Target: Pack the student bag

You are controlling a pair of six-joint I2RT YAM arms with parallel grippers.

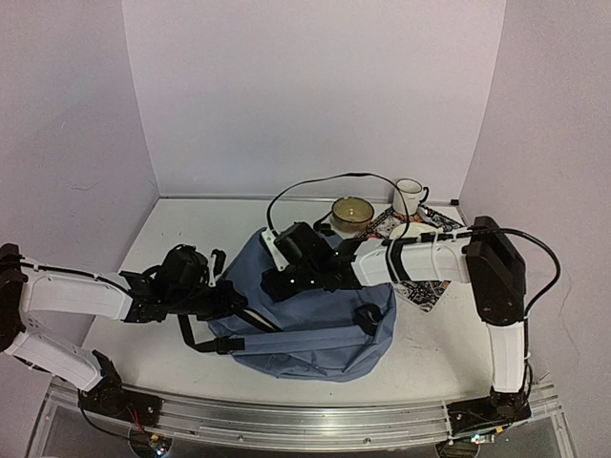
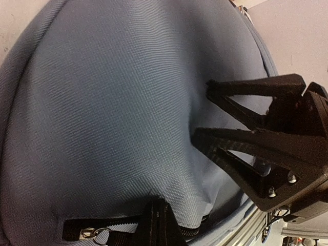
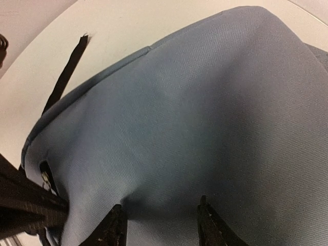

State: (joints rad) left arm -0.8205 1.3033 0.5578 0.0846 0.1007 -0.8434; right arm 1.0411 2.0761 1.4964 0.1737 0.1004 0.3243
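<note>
The student bag (image 1: pixel 315 320) is a big slate-blue fabric backpack lying flat in the middle of the white table, black straps across its near side. My left gripper (image 1: pixel 222 292) reaches in from the left and is shut on a pinched fold of fabric at the bag's left edge (image 2: pixel 156 221), beside a black zip. My right gripper (image 1: pixel 274 283) comes across from the right and rests on top of the bag. In the right wrist view its fingers (image 3: pixel 115 228) stand apart with bag cloth (image 3: pixel 195 113) under and between them; nothing is gripped.
A tan bowl (image 1: pixel 352 214) and a white mug (image 1: pixel 409 197) stand at the back right. A patterned flat item (image 1: pixel 427 289) lies under the right arm. A loose black strap (image 3: pixel 65 77) trails on the table. An aluminium rail (image 1: pixel 305 422) runs along the near edge.
</note>
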